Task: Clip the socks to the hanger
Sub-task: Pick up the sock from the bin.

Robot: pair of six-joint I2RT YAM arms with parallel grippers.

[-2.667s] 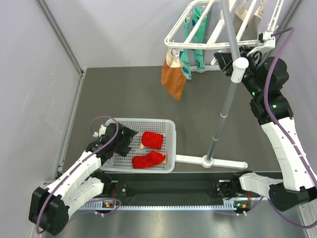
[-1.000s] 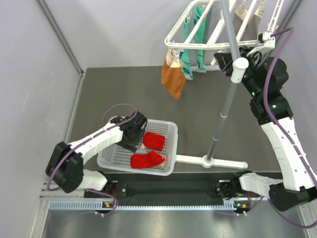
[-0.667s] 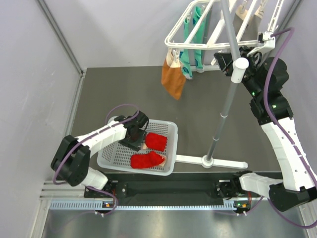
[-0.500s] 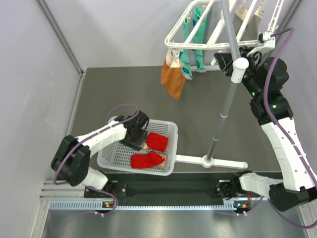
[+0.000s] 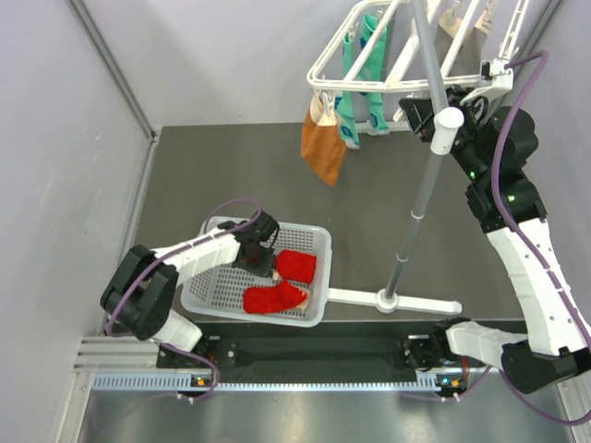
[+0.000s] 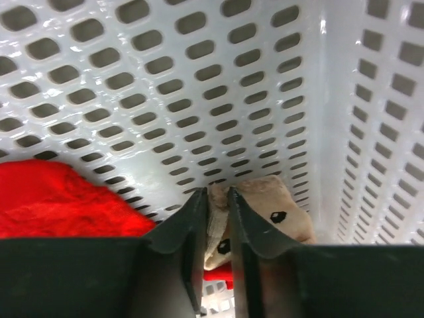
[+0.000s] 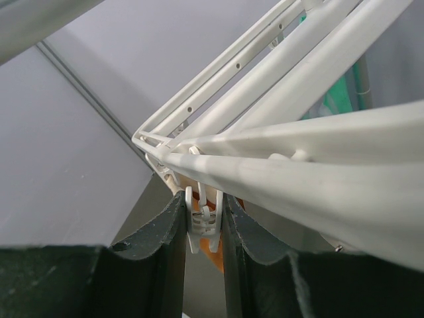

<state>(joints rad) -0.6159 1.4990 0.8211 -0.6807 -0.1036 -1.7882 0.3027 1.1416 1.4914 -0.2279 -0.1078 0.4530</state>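
Down at the near left of the table, the left gripper dips into the white perforated basket. Its jaws are pinched onto the tan toe of a red sock that lies toward the basket's far right side. A second red sock lies just nearer, apart from the fingers. Over at the far right, the right gripper is raised to the hanger, its fingers squeezing one small white clip under the frame's corner. Mint-green socks and an orange-brown sock dangle from the hanger's left end.
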